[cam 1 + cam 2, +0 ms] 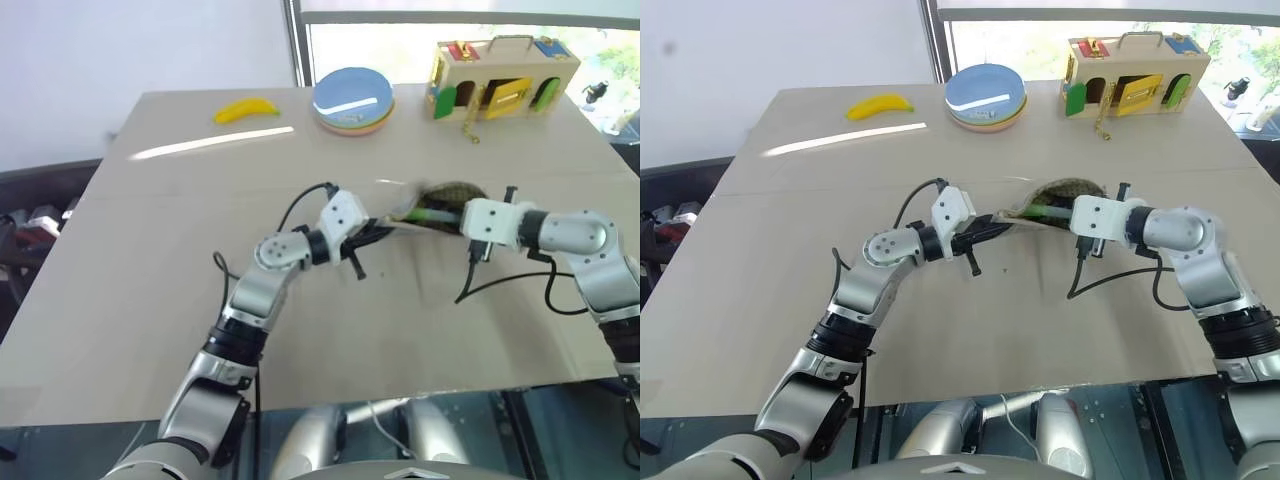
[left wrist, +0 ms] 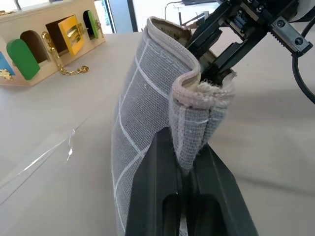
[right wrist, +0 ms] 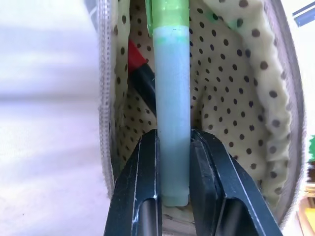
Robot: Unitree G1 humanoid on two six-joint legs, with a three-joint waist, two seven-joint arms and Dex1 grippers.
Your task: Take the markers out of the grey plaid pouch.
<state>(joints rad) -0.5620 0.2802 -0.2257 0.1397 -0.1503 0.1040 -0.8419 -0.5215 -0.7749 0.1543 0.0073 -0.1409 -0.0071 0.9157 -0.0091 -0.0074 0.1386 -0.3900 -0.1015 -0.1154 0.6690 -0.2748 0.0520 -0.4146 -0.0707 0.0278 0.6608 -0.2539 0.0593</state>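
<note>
The likeliest trouble was the green marker snagging on the lining as it came out, dragging the pouch from the left gripper, which pinched only one folded end. The red marker lay deeper inside and might tumble out. The pouch hung above mid-table between the arms. The left gripper was clenched on its fabric, pointing level; the right gripper squeezed the green marker's pale barrel, angled slightly down.

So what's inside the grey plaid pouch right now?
Inside the grey plaid pouch: a green-capped marker gripped by the right tool, and a red-capped marker beside it. Its dotted lining hides anything deeper.
</note>
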